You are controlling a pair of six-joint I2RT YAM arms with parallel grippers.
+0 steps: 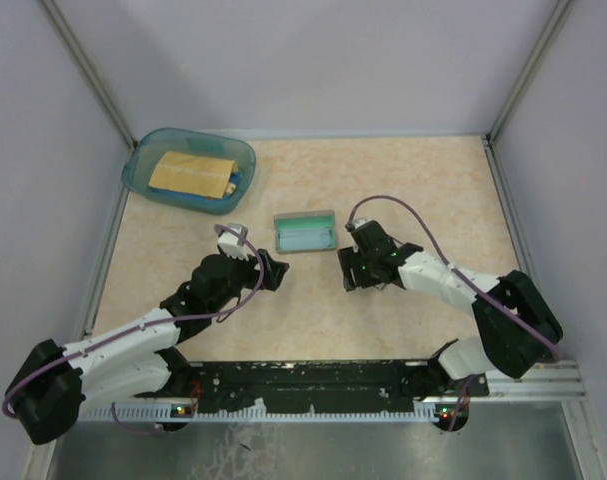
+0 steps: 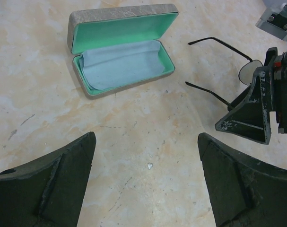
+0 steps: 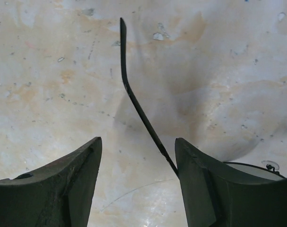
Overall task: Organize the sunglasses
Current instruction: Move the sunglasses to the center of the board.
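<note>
The sunglasses (image 2: 218, 42) lie on the table right of the open grey case (image 2: 122, 52), their thin dark temple arms pointing towards it. A light blue cloth (image 2: 119, 64) lines the case's teal inside. My right gripper (image 1: 351, 272) stands low over the sunglasses, covering most of them in the top view. In the right wrist view one temple arm (image 3: 134, 99) runs between the open fingers of the right gripper (image 3: 137, 140), against the inner edge of the right finger (image 3: 200, 179). My left gripper (image 2: 145, 137) hovers open over bare table, below the case, holding nothing.
A teal plastic bin (image 1: 141, 165) with a yellow item inside sits at the back left corner. The case (image 1: 304, 231) lies mid-table between the two arms. Walls close in the table on the left, back and right.
</note>
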